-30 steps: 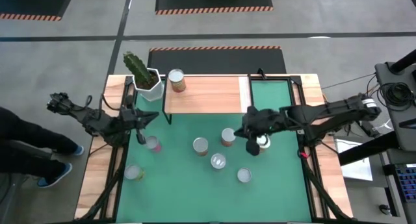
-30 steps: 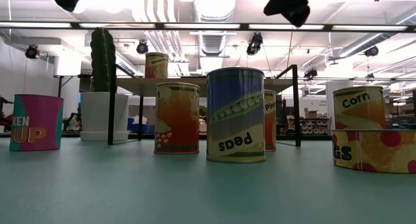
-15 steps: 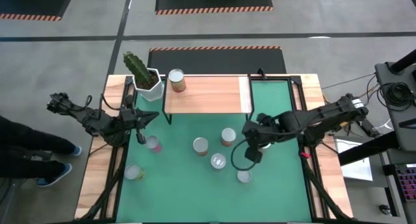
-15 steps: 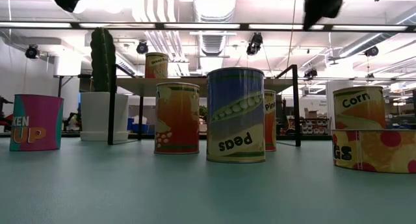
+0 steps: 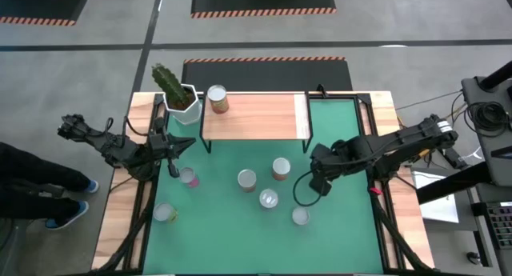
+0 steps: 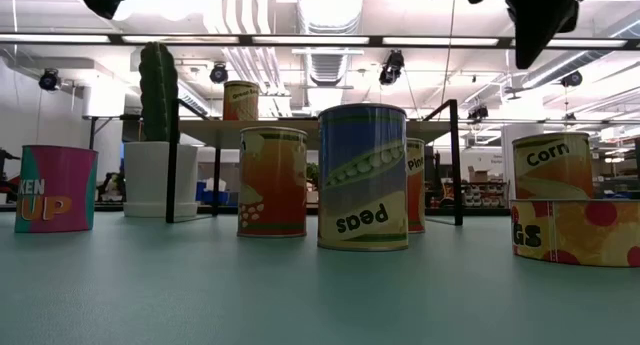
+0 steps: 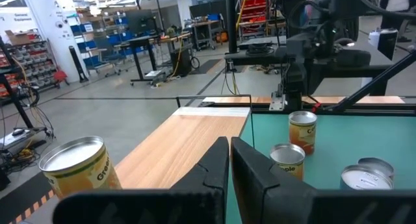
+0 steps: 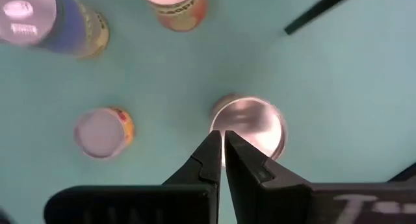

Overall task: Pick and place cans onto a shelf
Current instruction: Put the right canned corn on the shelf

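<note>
The right jaws [image 5: 317, 187] hang above the green desk [image 5: 336, 244] with their two fingers pressed together and nothing between them. Seen past those fingers in the right wrist view, a can [image 8: 248, 124] with a bare silver top stands upright on the desk straight below the tips, apart from them. Farther out from the tips stand three more upright cans: a small one with an orange-yellow side [image 8: 103, 132], a tall blue-sided one [image 8: 45, 23] and an orange-labelled one [image 8: 174, 3]. The left jaws [image 7: 229, 160] are likewise closed on nothing, held over the desk's left part. Ahead of them in the left wrist view runs the light-wood top of the shelf [image 7: 179, 139], and a yellow-labelled can [image 7: 81, 165] stands upright on it, close by and off to one side of the fingers. Beyond the shelf's edge, further forward from these jaws, other cans stand on the desk. From above, two more cans are near the left jaws: a pink one [image 5: 188, 178] just beside them and a pale one [image 5: 164, 213] nearer the desk's front edge. A cactus in a white pot [image 5: 181, 100] stands beside the shelf's left end.
</note>
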Tool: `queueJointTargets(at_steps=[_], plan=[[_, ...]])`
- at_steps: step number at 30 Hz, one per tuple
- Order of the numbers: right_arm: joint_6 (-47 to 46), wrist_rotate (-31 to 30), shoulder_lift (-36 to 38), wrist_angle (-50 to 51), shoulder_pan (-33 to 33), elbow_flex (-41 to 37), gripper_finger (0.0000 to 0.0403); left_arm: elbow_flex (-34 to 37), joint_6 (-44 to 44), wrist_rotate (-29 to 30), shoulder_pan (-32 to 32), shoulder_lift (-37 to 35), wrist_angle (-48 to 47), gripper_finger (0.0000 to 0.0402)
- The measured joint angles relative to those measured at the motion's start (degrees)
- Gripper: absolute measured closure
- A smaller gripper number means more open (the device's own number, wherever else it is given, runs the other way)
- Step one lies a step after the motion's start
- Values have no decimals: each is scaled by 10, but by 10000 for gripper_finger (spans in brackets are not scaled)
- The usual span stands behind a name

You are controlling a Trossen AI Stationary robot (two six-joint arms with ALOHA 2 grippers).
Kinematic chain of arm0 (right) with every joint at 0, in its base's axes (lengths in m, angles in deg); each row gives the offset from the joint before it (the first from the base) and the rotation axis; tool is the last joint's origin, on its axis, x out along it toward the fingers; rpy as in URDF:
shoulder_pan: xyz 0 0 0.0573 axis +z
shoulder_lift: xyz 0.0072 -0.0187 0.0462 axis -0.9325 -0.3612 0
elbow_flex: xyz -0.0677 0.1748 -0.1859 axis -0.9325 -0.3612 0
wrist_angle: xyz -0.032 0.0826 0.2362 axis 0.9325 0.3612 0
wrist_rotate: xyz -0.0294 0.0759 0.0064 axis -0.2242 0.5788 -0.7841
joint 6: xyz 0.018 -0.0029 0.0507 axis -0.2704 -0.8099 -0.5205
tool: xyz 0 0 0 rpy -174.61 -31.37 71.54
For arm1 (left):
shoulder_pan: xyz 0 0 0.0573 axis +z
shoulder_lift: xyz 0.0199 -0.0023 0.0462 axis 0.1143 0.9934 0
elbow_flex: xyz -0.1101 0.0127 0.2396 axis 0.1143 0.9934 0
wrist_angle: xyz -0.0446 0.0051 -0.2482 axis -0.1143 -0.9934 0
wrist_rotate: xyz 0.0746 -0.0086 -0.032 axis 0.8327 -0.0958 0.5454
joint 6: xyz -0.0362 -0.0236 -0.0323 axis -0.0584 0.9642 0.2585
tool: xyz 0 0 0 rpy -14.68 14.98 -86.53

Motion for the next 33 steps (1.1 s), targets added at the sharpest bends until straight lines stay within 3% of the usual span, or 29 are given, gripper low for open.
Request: queueJointTargets(at_steps=[6,13,21,26,33], plan=[[-34,4,7,2,-18,0,342,0,0,0,0,1,0,402],[-105,-2,-13,41,-38,-1,215,0,0,0,0,0,-8,402],[-114,-2,-48,47,-40,-7,85,0,3,0,0,2,-11,402],[-116,7,-57,41,-40,-28,49,0,10,0,0,2,-18,402],[-120,9,-51,32,-40,-69,39,0,11,0,0,2,-21,402]])
